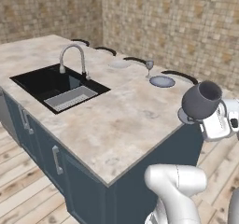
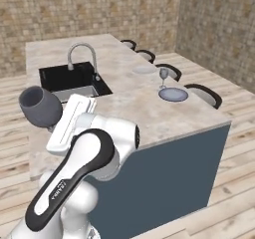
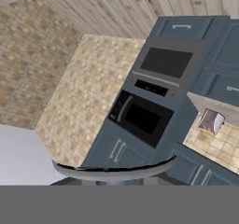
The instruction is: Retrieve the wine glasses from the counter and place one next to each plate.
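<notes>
Goblet (image 1: 201,100), dark grey and wide-bowled, rides in the gripper (image 1: 211,120) just off the near corner of the island top (image 1: 116,120), mouth tipped up and somewhat away from the hand. Jaws partly closed, apparently about the stem; the contact itself hides behind the bowl, so the hold is judged, not seen. In the hand view the goblet's foot (image 3: 114,171) arcs across the bottom.

Clear glass (image 1: 149,66) stands upright between the two plates, close beside the blue-grey plate (image 1: 162,81). Pale plate (image 1: 119,64) lies farther along the same far edge, no glass close by it.

Key relation: pale plate sits forward and to the left of the gripper, across the island, beyond the blue-grey plate and the clear glass. Goblet's long axis is tilted now; it likely needs righting to vertical before setting down.

Sink (image 1: 58,85) and faucet (image 1: 72,59) lie left, clear of that line.
</notes>
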Robot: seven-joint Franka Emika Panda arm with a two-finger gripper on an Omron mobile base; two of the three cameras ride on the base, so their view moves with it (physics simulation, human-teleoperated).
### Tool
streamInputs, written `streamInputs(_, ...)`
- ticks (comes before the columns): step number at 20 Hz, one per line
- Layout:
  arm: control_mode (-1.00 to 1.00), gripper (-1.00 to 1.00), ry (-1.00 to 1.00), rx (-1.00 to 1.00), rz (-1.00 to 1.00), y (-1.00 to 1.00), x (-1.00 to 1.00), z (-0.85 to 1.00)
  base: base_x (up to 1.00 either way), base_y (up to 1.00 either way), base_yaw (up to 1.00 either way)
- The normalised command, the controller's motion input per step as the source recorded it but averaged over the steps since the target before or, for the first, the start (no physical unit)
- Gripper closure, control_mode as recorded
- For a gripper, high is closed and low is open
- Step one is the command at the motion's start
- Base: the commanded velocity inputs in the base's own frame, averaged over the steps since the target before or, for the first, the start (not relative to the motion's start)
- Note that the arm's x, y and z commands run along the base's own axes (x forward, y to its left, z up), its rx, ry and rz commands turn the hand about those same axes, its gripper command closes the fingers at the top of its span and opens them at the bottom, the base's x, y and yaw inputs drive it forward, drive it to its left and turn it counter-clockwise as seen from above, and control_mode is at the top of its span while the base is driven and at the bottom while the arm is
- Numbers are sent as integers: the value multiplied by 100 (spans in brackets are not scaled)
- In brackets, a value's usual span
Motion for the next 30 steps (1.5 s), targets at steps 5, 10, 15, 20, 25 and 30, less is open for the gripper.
streamInputs(5, 100, 100, 0, 0, 0, 0, 0, 0, 45, -100, 0)
streamInputs(10, 100, 100, 0, 0, 0, 0, 0, 0, 77, -70, 0)
streamInputs(15, 100, 100, 0, 0, 0, 0, 0, 0, 100, 58, 3)
streamInputs(20, 100, 100, 0, 0, 0, 0, 0, 0, -5, -46, 2)
streamInputs(25, 100, 100, 0, 0, 0, 0, 0, 0, -100, -100, 1)
streamInputs(30, 100, 100, 0, 0, 0, 0, 0, 0, -52, -100, 6)
